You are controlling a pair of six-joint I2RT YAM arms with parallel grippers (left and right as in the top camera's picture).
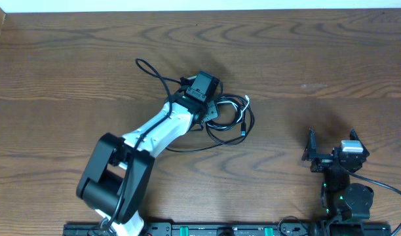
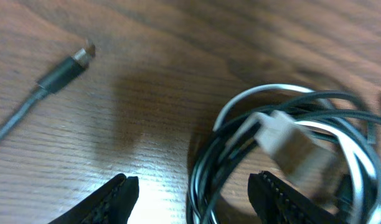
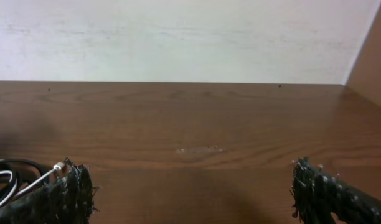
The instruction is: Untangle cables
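A black plug (image 2: 78,59) lies loose at left; the left tool (image 2: 195,190) hangs over the knotted cables (image 1: 230,118) in the middle of the counter (image 1: 318,52), jaws apart astride the coil's left edge, likely to pinch a strand free; the right tool (image 3: 190,180) sits near right, spread wide, empty, out of the way

We are recording the left arm (image 1: 162,126) reaching out from its base, its white link slanting forward and to the right and its wrist bending downward. The left gripper (image 2: 197,200) is pointing down. Its jaws are standing apart, and we are seeing one black ribbed finger (image 2: 116,198) left of the gap and its mate right of it. The right arm (image 1: 348,196) is sitting folded close to its base. The right gripper (image 3: 197,198) is lying level and facing forward. Its jaws are spreading wide, with a toothed pad showing at each side of the gap.
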